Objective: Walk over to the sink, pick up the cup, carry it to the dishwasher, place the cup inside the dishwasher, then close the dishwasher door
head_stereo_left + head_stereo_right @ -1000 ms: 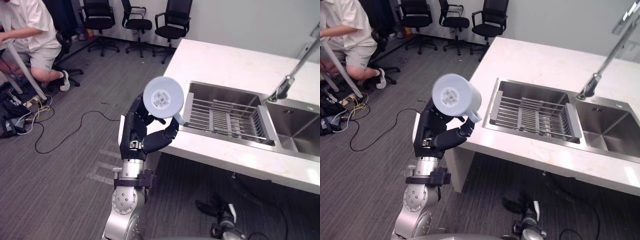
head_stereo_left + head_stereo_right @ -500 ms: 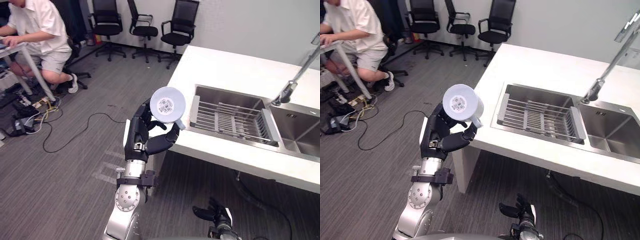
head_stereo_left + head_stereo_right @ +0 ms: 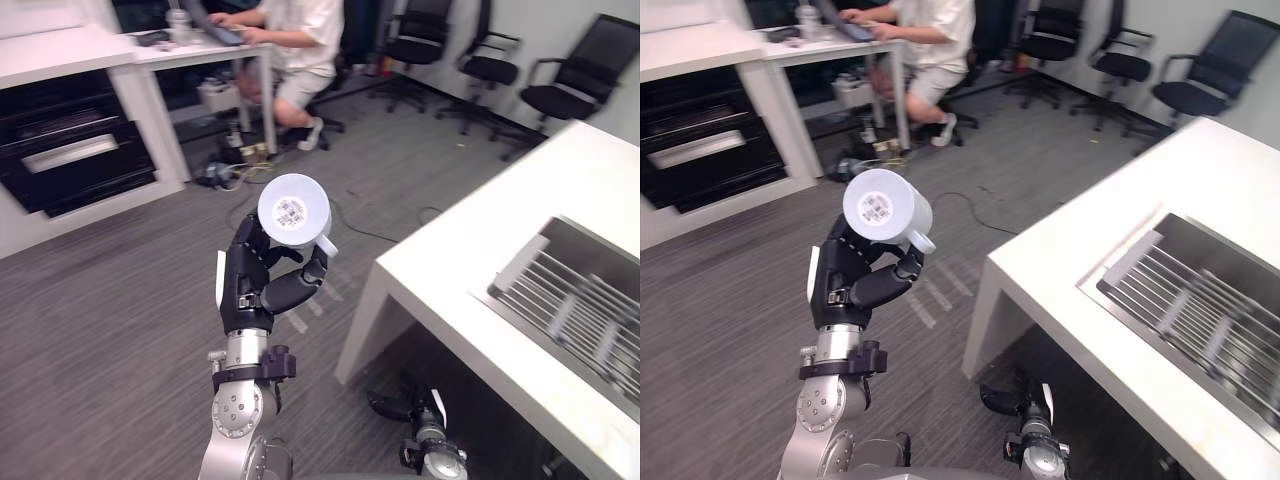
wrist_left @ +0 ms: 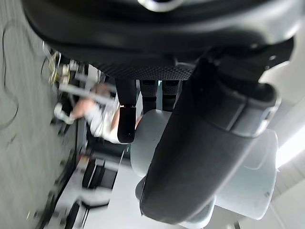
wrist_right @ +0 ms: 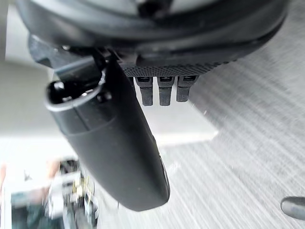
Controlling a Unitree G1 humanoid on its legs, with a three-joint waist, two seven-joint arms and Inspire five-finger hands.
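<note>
A white cup (image 3: 294, 210) with a small handle is held up at chest height, its labelled base towards me. My left hand (image 3: 255, 285) is shut on the cup (image 4: 248, 191), thumb (image 4: 205, 157) on one side and fingers on the other. It hangs over grey carpet, left of the white counter's corner (image 3: 400, 270). At the far left, a black appliance front (image 3: 75, 155) with a silver bar sits under a white worktop. My right hand (image 3: 425, 440) hangs low by the floor, and its fingers (image 5: 164, 90) look relaxed with nothing in them.
The steel sink (image 3: 580, 300) with a wire rack lies in the counter at the right. A person (image 3: 290, 40) sits at a desk straight ahead, with cables (image 3: 235, 160) on the floor below. Office chairs (image 3: 560, 85) stand at the back right. Open carpet lies between me and the appliance.
The whole view has swung left, away from the sink, so the camera moved. The black appliance and the desk have come into view. The cup stays in my left hand.
</note>
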